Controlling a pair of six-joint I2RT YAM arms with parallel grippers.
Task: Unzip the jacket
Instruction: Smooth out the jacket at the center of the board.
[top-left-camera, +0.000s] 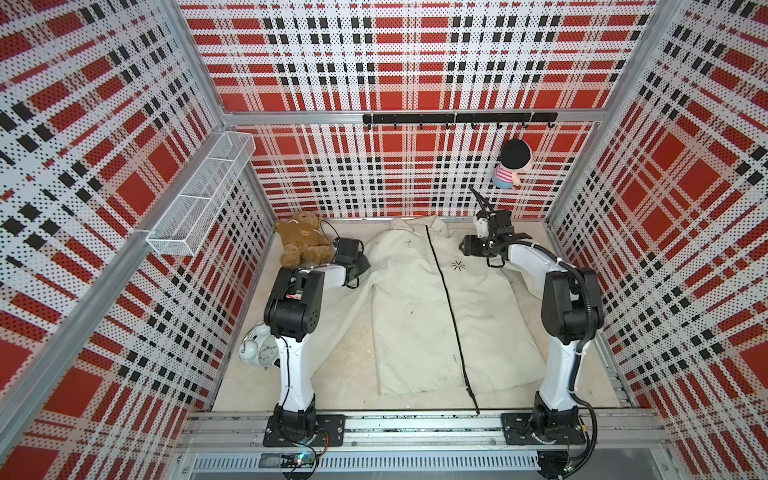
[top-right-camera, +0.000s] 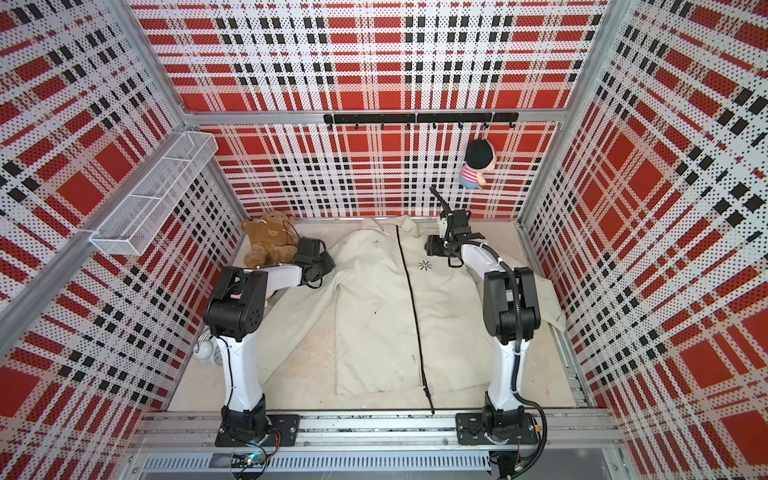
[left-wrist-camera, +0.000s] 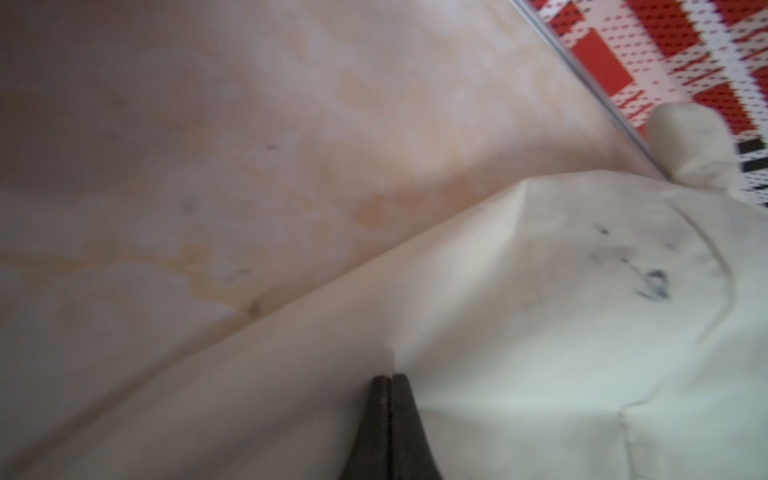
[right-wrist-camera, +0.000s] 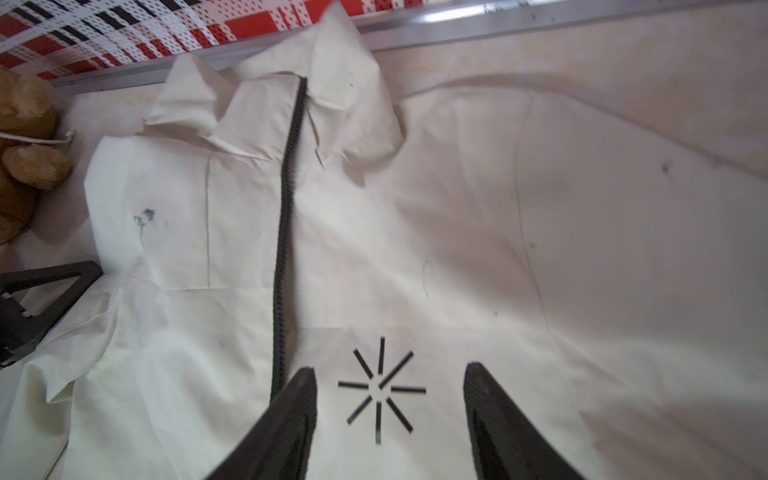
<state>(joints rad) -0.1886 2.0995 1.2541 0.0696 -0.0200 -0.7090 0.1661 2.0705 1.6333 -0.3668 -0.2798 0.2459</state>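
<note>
L pincer (left-wrist-camera: 388, 379) sitting shut at jacket (left-wrist-camera: 540, 332) shoulder | R pincer (right-wrist-camera: 390, 368) hovering wide over logo (right-wrist-camera: 380, 388) | zip (right-wrist-camera: 284, 232) lying closed

Red/wht/blk plaid perforated walls (top-left-camera: 415, 62); beige stained floor (top-left-camera: 241, 386); wire shelf (top-left-camera: 203, 195) left, hook rail (top-left-camera: 457, 118) at back.

I'm looking down at the jacket (right-wrist-camera: 457, 249): matt, cream, thin cloth, creasing softly and smudged grey in spots. Its zipper (right-wrist-camera: 286, 208) is showing black, ribbed teeth, dull like plastic. My right fingers (right-wrist-camera: 291, 424) are reading as matt black with fine ridges; my left fingers (left-wrist-camera: 401, 428) are looking dark and dull, too blurred for texture. The tabletop (left-wrist-camera: 208, 145) is coming across pale, smooth and blotchy. The teddy bear (right-wrist-camera: 29, 166) is showing fuzzy brown plush. The wall rail (right-wrist-camera: 540, 20) is gleaming as bare metal.
</note>
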